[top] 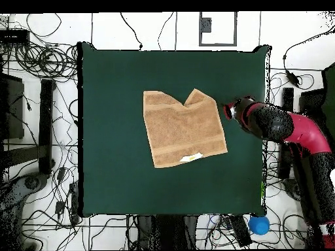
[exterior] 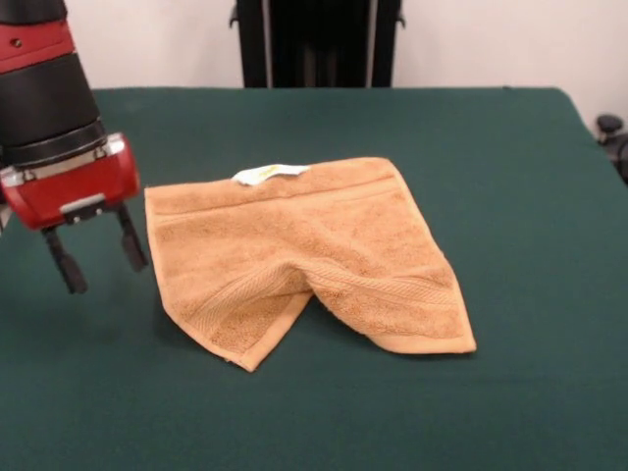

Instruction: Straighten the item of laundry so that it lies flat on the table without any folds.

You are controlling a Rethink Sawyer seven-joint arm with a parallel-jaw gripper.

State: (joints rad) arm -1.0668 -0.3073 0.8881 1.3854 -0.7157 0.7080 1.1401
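Observation:
The tan-orange towel (exterior: 304, 255) lies near the middle of the dark green table (exterior: 510, 177). Its near edge is pulled in at the middle into a V-shaped notch, with folds running up from it. A small white tag (exterior: 270, 174) sticks out at its far edge. My gripper (exterior: 96, 257) hangs to the left of the towel, a short way off its left edge, with its two black fingers (exterior: 64, 261) apart and empty. In the overhead view the towel (top: 184, 127) lies at the table's (top: 111, 163) middle, and the gripper (top: 230, 110) is just off its right edge.
A black stand (exterior: 316, 41) stands at the table's far side. Cables and stands cover the floor around the table (top: 39, 78). A blue ball (top: 259, 225) lies on the floor by the table's corner.

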